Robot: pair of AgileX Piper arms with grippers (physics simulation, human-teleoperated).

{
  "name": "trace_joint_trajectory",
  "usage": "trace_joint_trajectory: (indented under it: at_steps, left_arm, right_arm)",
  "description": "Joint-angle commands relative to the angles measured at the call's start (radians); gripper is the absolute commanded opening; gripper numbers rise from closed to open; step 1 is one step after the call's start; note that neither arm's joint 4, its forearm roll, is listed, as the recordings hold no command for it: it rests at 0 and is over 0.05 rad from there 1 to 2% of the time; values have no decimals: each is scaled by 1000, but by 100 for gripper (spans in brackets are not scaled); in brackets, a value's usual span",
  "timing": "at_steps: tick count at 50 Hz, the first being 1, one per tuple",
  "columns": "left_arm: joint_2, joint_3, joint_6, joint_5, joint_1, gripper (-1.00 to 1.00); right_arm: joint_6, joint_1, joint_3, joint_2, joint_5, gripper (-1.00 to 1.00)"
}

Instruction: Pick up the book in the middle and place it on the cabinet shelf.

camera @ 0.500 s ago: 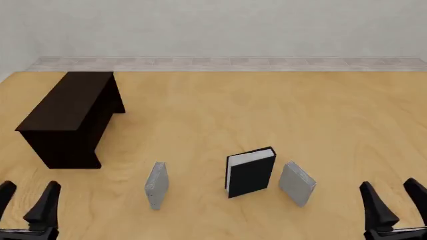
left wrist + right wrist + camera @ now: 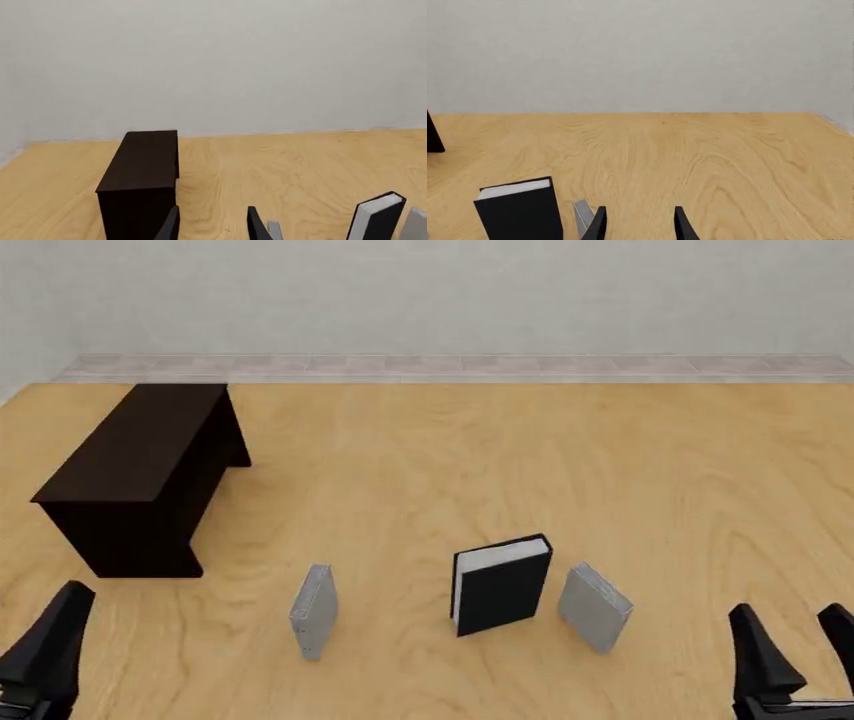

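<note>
Left gripper now farther left, wide apart, clear of the book.

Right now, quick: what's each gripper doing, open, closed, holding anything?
Left gripper: open, empty, nothing between its fingers.
Right gripper: open, empty, short of the book.

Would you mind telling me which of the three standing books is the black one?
The middle book: thick, black-covered with white page edges. The grey book on its left and the grey book on its right are thinner.
</note>
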Motion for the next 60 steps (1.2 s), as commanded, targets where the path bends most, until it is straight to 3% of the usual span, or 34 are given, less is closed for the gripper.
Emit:
trace_joint_trajectory:
  at_steps: [1,8,13,14,15,16,20,25,28,36,38,40,47,55,56,60]
  left_arm:
    - [-2,-118,-33,111,-75,100]
    - [67,-166,-63,113,-143,100]
    - [148,-226,-26,97,-234,100]
    - [163,-233,-10,94,-255,100]
    - [191,-234,76,77,-320,100]
    - [197,-233,103,72,-345,100]
    - [240,-245,50,70,-401,100]
    - [296,-249,63,55,-419,100]
    - [351,-260,12,51,-425,100]
    - [446,-297,78,25,-509,100]
    - [485,-306,25,2,-562,100]
    - [538,-301,105,-23,-599,100]
    - [624,-336,81,-48,-610,100]
    - [745,-421,56,-57,-687,100]
    - [786,-445,65,-51,-734,100]
    - [853,-488,56,-25,-749,100]
  right_arm:
    - [8,-5,5,6,-11,100]
    - [11,-4,5,9,-13,100]
    - [19,-4,6,23,-24,100]
    - [20,-4,6,25,-26,100]
    - [22,-5,6,29,-29,100]
    - [24,-6,6,31,-31,100]
    - [33,-7,7,44,-43,100]
    - [40,-9,7,51,-46,100]
    - [41,-10,7,52,-45,100]
    - [43,-11,7,60,-50,100]
    - [43,-11,7,56,-47,100]
    - [45,-11,6,54,-44,100]
    - [43,-11,6,50,-39,100]
    - [45,-11,6,43,-33,100]
    - [45,-11,6,43,-33,100]
    - [44,-10,7,43,-33,100]
